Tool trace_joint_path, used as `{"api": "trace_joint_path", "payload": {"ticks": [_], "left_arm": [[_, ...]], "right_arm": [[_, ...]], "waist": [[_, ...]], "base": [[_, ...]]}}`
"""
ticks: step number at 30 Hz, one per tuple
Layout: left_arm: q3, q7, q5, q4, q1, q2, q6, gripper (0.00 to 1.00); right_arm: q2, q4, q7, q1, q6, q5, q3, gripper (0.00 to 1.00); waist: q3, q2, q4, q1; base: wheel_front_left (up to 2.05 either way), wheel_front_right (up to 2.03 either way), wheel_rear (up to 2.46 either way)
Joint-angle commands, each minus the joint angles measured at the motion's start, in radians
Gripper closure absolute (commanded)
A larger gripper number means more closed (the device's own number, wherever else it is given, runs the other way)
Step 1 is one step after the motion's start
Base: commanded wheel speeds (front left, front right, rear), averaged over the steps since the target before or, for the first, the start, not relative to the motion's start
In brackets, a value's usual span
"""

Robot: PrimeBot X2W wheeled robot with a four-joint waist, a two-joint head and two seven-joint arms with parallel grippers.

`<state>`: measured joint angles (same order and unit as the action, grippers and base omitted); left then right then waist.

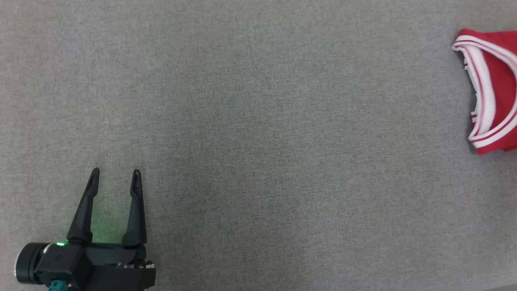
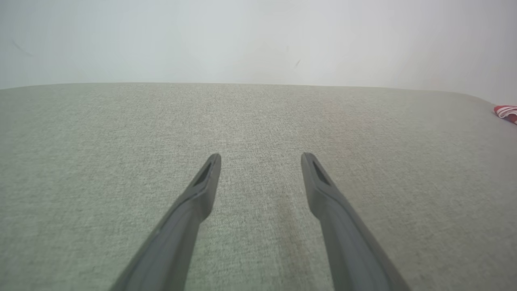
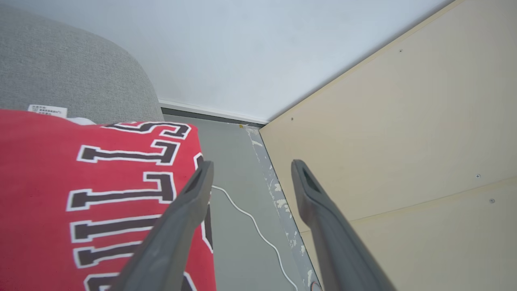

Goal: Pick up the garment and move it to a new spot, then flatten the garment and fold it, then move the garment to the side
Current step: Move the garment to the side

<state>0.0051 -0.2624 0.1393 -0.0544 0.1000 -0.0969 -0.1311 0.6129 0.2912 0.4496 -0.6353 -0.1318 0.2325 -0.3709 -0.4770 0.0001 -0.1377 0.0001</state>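
step: last one I think, jersey (image 1: 503, 81) sits at table's (image 1: 258, 121) right edge | left gripper (image 1: 116, 170) jaws apart, empty | right gripper (image 3: 251, 163) jaws apart, empty | next: probably just back the right arm away

We see the red jersey (image 1: 503, 76), white-striped at its neckline and black-lettered, lying at the grey fabric surface's (image 1: 242, 121) right edge.
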Motion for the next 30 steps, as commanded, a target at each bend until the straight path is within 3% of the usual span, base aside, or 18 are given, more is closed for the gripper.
{"api": "trace_joint_path", "payload": {"ticks": [1, 9, 20, 30], "left_arm": [[-0.001, -0.003, -0.006, -0.007, 0.005, -0.002, 0.001, 0.00], [0.021, -0.003, 0.034, -0.025, -0.014, 0.019, 0.001, 0.00], [0.108, -0.003, 0.131, 0.005, -0.080, 0.046, 0.004, 0.00], [0.109, -0.003, 0.175, 0.032, -0.163, 0.047, 0.070, 0.00]], "right_arm": [[-0.007, -0.010, -0.018, 0.011, 0.002, 0.009, 0.003, 0.00], [-0.048, -0.078, -0.129, 0.046, 0.002, -0.015, 0.089, 0.00], [-0.161, -0.178, -0.327, 0.197, 0.002, -0.128, 0.181, 0.00], [-0.234, -0.206, -0.462, 0.365, 0.002, -0.269, 0.255, 0.00]], "waist": [[0.010, -0.0001, -0.005, -0.0001], [0.079, -0.0001, -0.008, -0.0001], [0.247, -0.0001, 0.018, -0.0001], [0.390, -0.0001, 0.032, -0.0001]], "base": [[0.00, 0.00, 0.00], [0.00, 0.00, 0.00], [0.00, 0.00, 0.00], [0.00, 0.00, 0.00]]}}
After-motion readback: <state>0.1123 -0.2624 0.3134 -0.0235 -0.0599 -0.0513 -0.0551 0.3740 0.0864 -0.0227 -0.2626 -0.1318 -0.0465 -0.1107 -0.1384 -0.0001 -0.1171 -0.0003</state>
